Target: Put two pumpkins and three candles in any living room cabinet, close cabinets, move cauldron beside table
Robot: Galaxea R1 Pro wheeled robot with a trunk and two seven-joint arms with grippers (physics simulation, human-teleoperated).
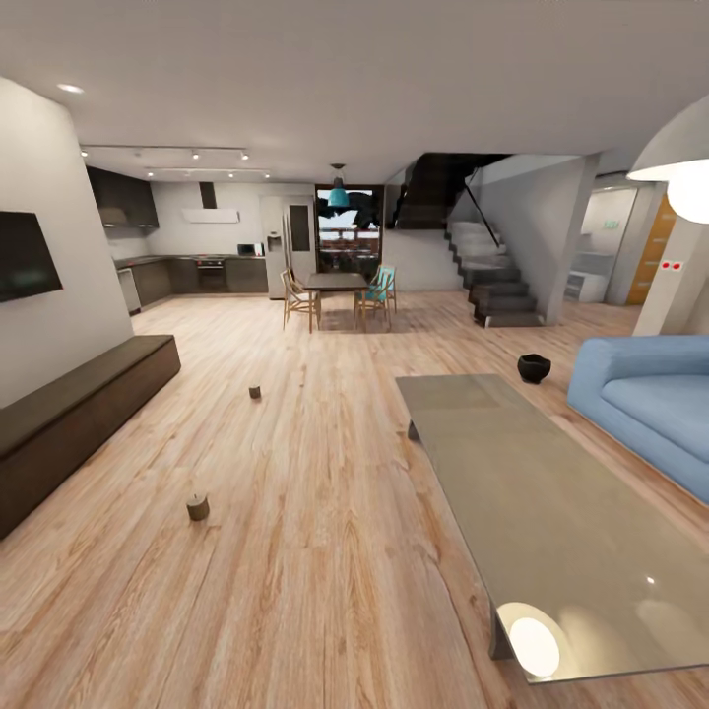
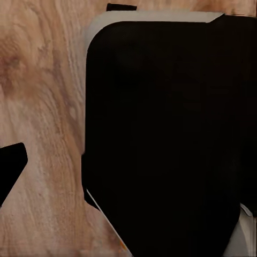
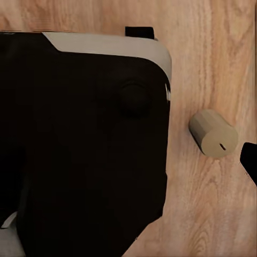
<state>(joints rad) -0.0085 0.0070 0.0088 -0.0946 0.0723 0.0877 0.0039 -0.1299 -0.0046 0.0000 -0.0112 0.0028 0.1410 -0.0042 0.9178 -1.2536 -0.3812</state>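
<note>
Two candles, one near (image 1: pixel 198 506) and one farther (image 1: pixel 255 392), stand on the wood floor (image 1: pixel 295 551) between the closed cabinet (image 1: pixel 69 414) and the grey coffee table. The cauldron (image 1: pixel 534 367) sits beyond the coffee table. A third candle (image 3: pixel 213 133) lies beside the robot's dark base (image 3: pixel 80 150); only the jaws' fingertips are visible, so their state cannot be told.

Both wrist cameras point straight down past the robot's black, pale-edged base (image 2: pixel 166 139). A dark gripper fingertip (image 2: pixel 10 166) enters the left wrist view; another fingertip (image 3: pixel 250 160) enters the right wrist view. Jaw state is indeterminate.
</note>
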